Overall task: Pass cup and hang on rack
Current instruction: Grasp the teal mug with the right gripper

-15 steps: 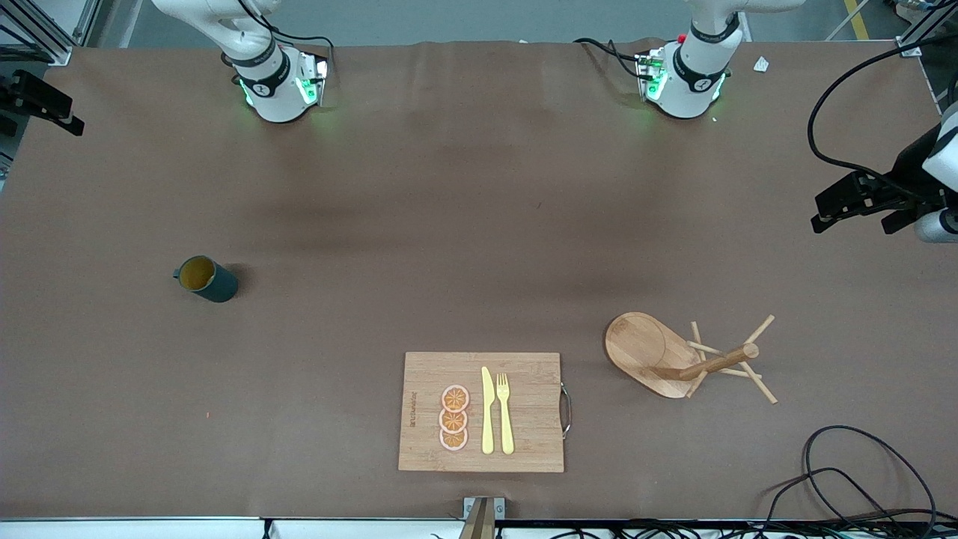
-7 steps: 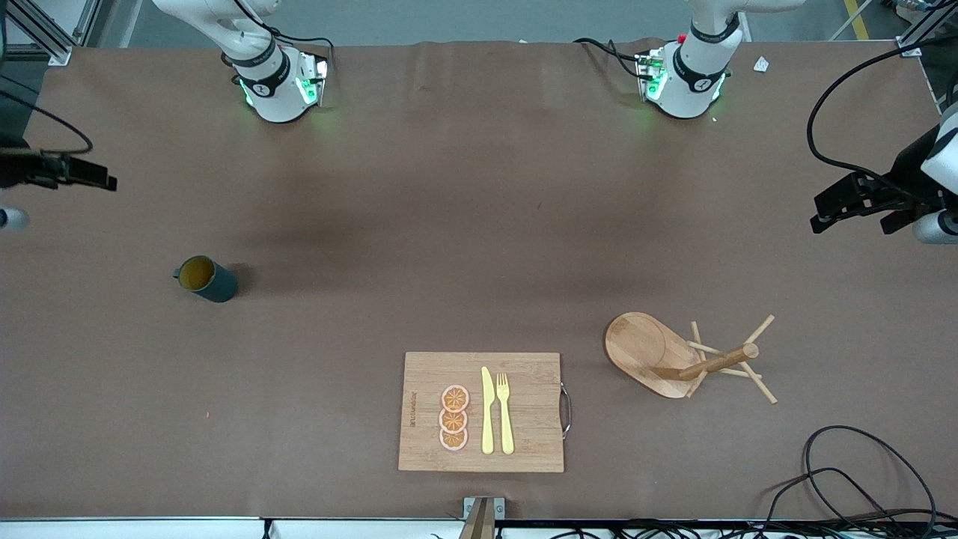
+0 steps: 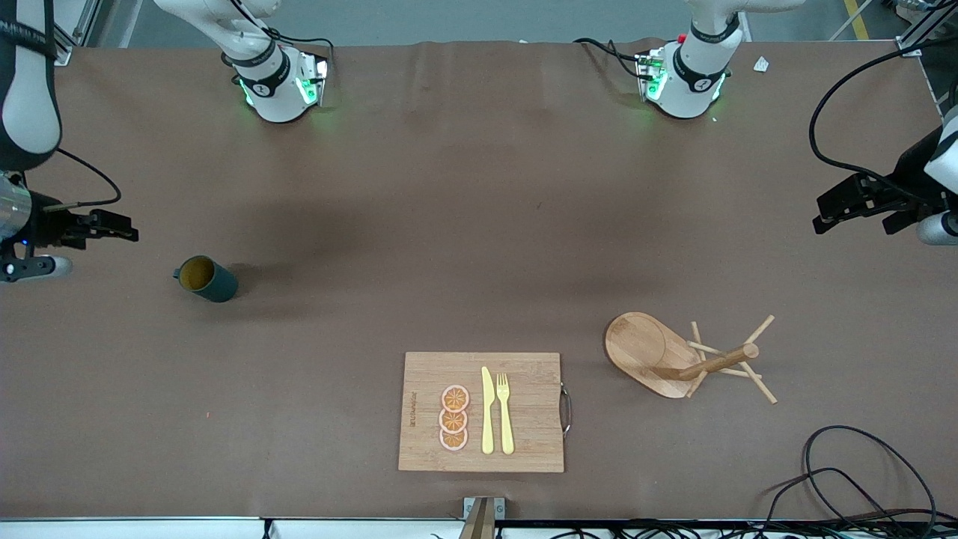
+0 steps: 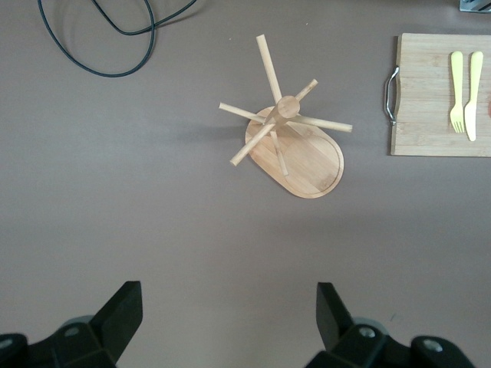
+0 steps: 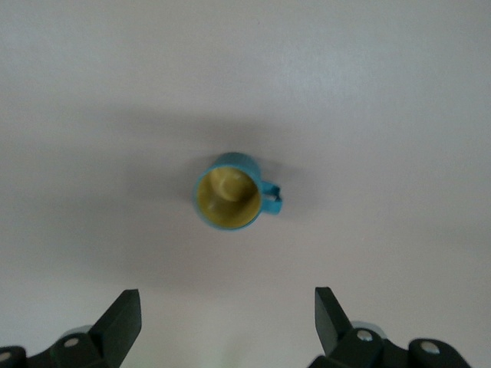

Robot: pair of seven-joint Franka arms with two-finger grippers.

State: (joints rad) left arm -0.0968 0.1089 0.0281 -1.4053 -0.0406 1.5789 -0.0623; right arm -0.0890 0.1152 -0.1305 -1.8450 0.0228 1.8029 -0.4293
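Right wrist view is showing the right gripper [image 5: 222,326] with its jaws spread wide and gripping nothing, hanging in the air above the small dark teal-green cylindrical cup [image 5: 229,191]. The cup is standing upright on the brown table [image 5: 399,92], its mustard-yellow inside facing up and its small side handle sticking out, apart from both black fingertips [image 5: 123,314]. In the front view the right gripper [image 3: 112,224] is hovering over the table at the right arm's end, beside the cup [image 3: 206,278] and not touching it.

The left gripper [image 4: 226,314] is likewise holding its jaws spread and empty, hovering over bare table [image 4: 115,215] near the light wooden mug rack [image 4: 295,146], which has an oval bamboo base, a thick central post and thin stick pegs. In the front view the left gripper [image 3: 853,202] is hanging at the left arm's end of the table, well apart from the cup.

The rack [image 3: 677,358] is standing far from the cup, toward the left arm's end and nearer to the front camera than the cup. Between cup and rack, nearer still to the camera, a rectangular bamboo cutting board [image 3: 419,374] with a metal handle is lying flat. It is carrying three orange slices [image 3: 453,418], a yellow knife [image 3: 486,410] and a yellow fork [image 3: 504,412].
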